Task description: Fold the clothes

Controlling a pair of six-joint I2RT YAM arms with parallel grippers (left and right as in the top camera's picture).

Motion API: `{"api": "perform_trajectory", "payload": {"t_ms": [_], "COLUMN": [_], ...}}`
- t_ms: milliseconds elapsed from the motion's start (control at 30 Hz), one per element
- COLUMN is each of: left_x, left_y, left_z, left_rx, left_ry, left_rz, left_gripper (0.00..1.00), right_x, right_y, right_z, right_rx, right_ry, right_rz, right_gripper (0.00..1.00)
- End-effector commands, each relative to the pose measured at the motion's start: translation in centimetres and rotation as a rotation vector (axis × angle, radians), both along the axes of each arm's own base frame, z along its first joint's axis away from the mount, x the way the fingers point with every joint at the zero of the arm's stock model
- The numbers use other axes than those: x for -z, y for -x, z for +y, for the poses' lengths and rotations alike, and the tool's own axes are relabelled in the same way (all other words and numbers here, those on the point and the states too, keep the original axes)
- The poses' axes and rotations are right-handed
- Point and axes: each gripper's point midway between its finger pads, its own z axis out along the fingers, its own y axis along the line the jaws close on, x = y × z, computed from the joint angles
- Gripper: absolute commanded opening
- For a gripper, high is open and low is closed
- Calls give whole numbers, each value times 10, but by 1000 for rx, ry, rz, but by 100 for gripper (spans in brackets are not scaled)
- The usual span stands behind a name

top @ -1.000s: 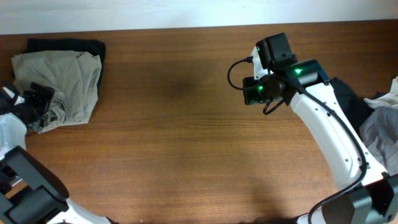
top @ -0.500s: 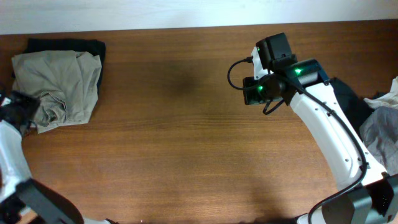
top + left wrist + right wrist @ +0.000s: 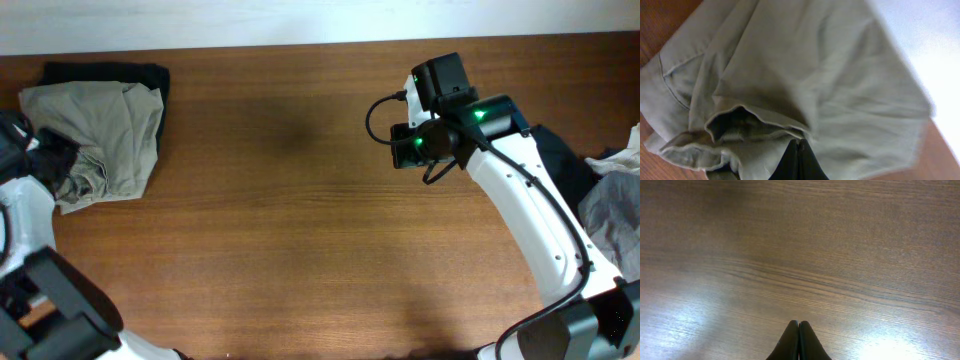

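The khaki-olive shorts (image 3: 100,130) lie folded in a loose bundle at the table's far left, on top of a black garment (image 3: 110,72). My left gripper (image 3: 48,155) is at the bundle's left edge. In the left wrist view the shorts (image 3: 805,65) fill the frame, and the left gripper (image 3: 799,144) is shut, its fingertips pressed together with no fabric between them. My right gripper (image 3: 405,148) hangs over bare wood right of centre. In the right wrist view the right gripper (image 3: 798,325) is shut and empty.
A heap of more clothes lies at the right edge: a dark garment (image 3: 560,165) and grey-white fabric (image 3: 615,200) beside the right arm's base. Bare wooden table (image 3: 280,220) stretches between the two arms. The table's back edge meets a white wall.
My left gripper went from open to shut, drew left off the shorts, then came back to their edge. The shorts stayed where they were. The right arm did not move.
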Motion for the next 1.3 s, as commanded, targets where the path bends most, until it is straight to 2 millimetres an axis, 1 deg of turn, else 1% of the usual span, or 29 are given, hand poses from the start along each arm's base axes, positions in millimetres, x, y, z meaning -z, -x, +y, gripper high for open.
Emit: {"api": "perform_trajectory", "payload": {"t_ms": [0,67,133,200,367,433,500,533,567,633,667,733,767,800,833,900,933,967,1100,1167,1267], "left_x": [39,56,66,74,84,78,60,36,15,-23,-46,-77,-87,-95,-96,-90,-87,-78,-30,-4,27], "left_y": [-1,4,10,25,41,41,30,19,13,6,3,4,5,8,9,11,11,9,0,-6,-8], "left_z": [3,0,-4,-9,-21,-29,-38,-41,-40,-36,-33,-19,-11,2,9,21,23,25,29,25,21], "left_rx": [-13,-13,-15,-21,-14,10,87,148,176,207,226,182,151,96,69,26,19,18,33,65,81], "left_ry": [41,70,92,112,164,208,229,214,179,94,28,-86,-133,-199,-226,-259,-261,-254,-201,-149,-102], "left_rz": [59,105,145,213,290,278,211,143,94,20,-30,-74,-81,-75,-68,-38,-29,-15,50,70,112], "left_gripper": [1,1,1,1,1,1,1,1,1,1,1,1,1,1,1,1,1,1,1,1,1], "right_x": [-16,-16,-16,-16,-16,-16,-16,-16,-16,-16,-16,-16,-16,-16,-16,-17,-17,-17,-17,-17,-17], "right_y": [-2,-2,-2,-2,-2,-2,-2,-2,-2,-2,-2,-2,-2,-2,-3,-4,-4,-4,-4,-4,-4], "right_z": [0,0,0,0,0,0,0,0,0,0,0,0,0,1,1,1,1,1,1,1,1], "right_rx": [-9,-9,-8,-8,-9,-9,-9,-9,-9,-9,-9,-9,-9,-9,-8,-8,-8,-8,-8,-8,-8], "right_ry": [-2,-2,-2,-2,-2,-2,-2,-1,-2,-2,-2,-2,-2,-2,-3,-4,-5,-5,-4,-4,-4], "right_rz": [-48,-48,-48,-48,-48,-48,-48,-48,-48,-48,-49,-49,-50,-50,-52,-56,-58,-58,-58,-57,-57], "right_gripper": [4,4,4,4,4,4,4,4,4,4,4,4,4,4,4,4,4,4,4,4,4]}}
